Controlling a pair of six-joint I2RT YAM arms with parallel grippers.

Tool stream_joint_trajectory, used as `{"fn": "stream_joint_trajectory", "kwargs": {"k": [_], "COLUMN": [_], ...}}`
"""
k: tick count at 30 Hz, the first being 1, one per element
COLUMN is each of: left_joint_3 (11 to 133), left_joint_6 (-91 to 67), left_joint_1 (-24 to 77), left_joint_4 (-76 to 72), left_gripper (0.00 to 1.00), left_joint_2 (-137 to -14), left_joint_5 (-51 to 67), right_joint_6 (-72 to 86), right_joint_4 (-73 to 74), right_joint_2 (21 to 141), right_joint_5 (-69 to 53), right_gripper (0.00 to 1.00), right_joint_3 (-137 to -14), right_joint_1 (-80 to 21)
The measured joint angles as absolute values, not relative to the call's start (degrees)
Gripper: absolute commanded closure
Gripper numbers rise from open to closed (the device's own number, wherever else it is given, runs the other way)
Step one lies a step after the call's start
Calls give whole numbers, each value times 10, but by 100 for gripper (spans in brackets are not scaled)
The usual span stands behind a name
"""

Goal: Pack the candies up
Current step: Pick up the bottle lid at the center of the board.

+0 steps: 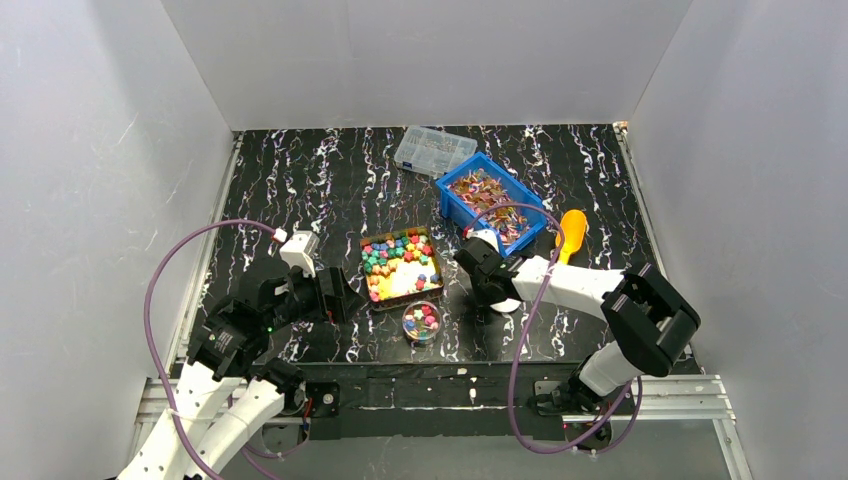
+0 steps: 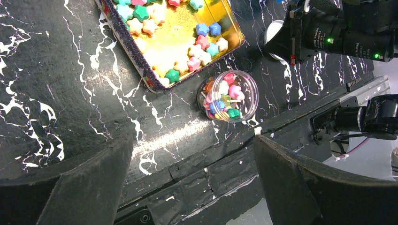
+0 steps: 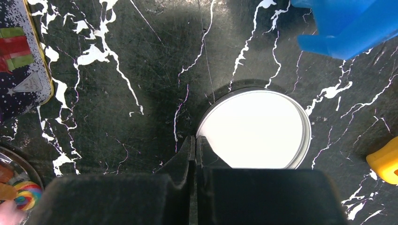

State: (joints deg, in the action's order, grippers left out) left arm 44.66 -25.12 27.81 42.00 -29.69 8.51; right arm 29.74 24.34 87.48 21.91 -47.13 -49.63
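Right gripper [image 3: 195,143] down, pressed together at white lid [image 3: 256,129] 8 o'clock rim, perhaps pinching. Left gripper [image 2: 192,143] spread; candies [image 2: 233,89] in cup [image 2: 255,101].

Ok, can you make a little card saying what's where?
Tin: star candies inside
Cup: mixed candies inside, uncovered, beside tin
Bin: wrapped candies inside
Lid: white, lying flat
Left gripper: open, empty
Right gripper: shut, at lid's edge
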Motion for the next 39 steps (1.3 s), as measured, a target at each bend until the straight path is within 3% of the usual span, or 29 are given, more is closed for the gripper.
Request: {"fn": "stream_joint_trajectory", "kwargs": {"k": [7, 14, 21, 35, 39], "left_joint_3": [447, 447, 454, 522, 524], "left_joint_6": [-251, -248, -231, -154, -128], "left_joint_1": [278, 278, 277, 277, 277], "left_joint_4": [420, 420, 408, 379, 363], "left_gripper": [1, 1, 1, 1, 5], "left_joint_2": [-298, -313, -319, -329, -322], "left_joint_5": [86, 102, 180, 354, 401], "right_joint_6": [298, 297, 271, 209, 205], "right_joint_4": [243, 247, 286, 304, 298], "right_joint_2": [858, 764, 702, 669, 673], "right_joint_5": [194, 140, 59, -214, -306], "right_gripper": [99, 99, 99, 99, 99], "right_joint_3": [-470, -472, -515, -605, -615], "right_joint_1": [-499, -507, -508, -508, -508]}}
